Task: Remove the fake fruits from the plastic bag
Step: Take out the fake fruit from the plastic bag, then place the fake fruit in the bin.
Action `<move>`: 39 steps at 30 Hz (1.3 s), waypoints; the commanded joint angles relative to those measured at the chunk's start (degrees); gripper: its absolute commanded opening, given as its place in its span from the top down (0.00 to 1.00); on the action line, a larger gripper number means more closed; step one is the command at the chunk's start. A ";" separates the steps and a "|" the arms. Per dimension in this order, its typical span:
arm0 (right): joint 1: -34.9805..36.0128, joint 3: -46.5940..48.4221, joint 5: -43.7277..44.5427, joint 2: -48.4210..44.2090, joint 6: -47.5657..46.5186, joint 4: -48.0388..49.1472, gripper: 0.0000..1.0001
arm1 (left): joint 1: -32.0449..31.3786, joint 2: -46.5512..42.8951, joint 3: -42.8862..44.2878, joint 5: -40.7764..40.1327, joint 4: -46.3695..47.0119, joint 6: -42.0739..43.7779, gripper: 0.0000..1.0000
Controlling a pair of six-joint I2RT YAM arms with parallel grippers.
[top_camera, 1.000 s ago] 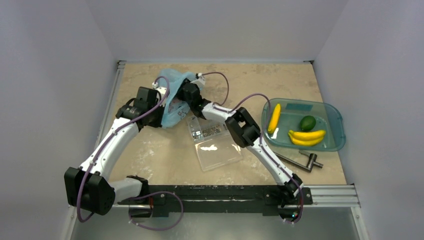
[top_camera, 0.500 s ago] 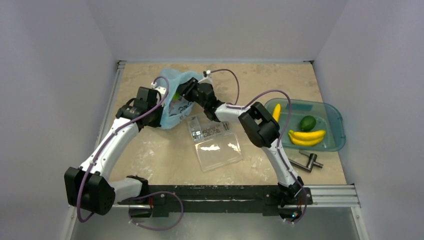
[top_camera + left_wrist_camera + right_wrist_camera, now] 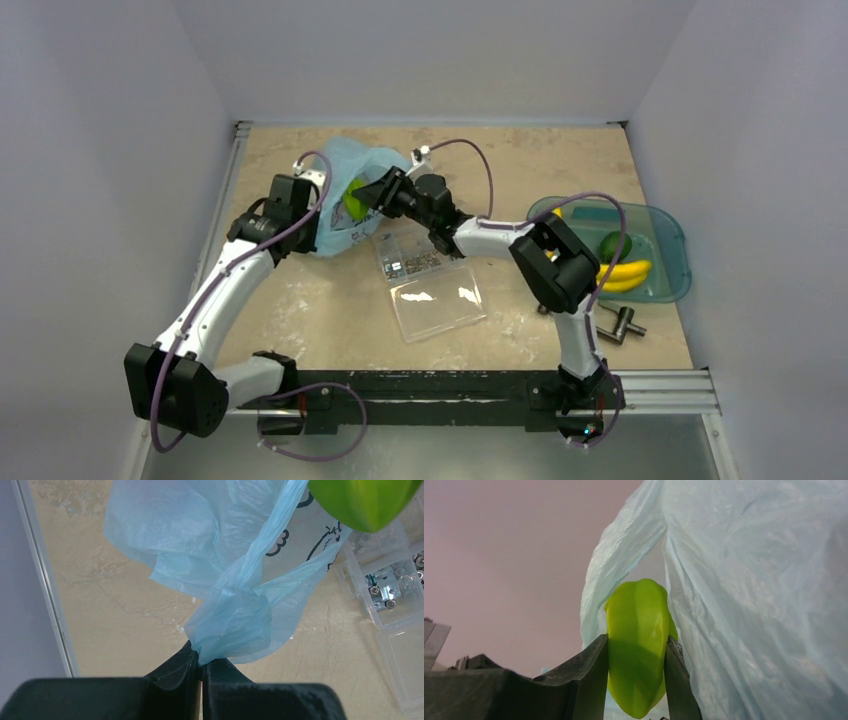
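Observation:
The light-blue plastic bag (image 3: 352, 160) hangs bunched at the back left of the table. My left gripper (image 3: 312, 212) is shut on a twisted fold of the bag (image 3: 200, 540), its jaws pressed together around the plastic (image 3: 201, 662). My right gripper (image 3: 362, 198) is shut on a glossy light-green fake fruit (image 3: 354, 204) at the bag's mouth. In the right wrist view that fruit (image 3: 639, 630) fills the gap between both fingers, with the bag (image 3: 749, 580) draped beside it. The left wrist view shows the same fruit (image 3: 365, 502) at its top right.
A teal tray (image 3: 668, 290) at the right holds yellow bananas (image 3: 622, 272) and a dark green fruit (image 3: 615, 243), partly behind my right arm. A clear box (image 3: 435, 295) with small hardware lies mid-table. A metal tool (image 3: 615, 325) lies near the front right.
My right gripper has drawn back out of the bag with the green fruit in it. Its elbow has swung right over the tray. The left gripper kept its hold.

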 commanded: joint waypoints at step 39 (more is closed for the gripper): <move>2.50 -10.02 -49.18 -14.39 -18.78 -9.79 0.99 | 1.14 -4.45 0.89 -1.55 1.73 -1.59 1.00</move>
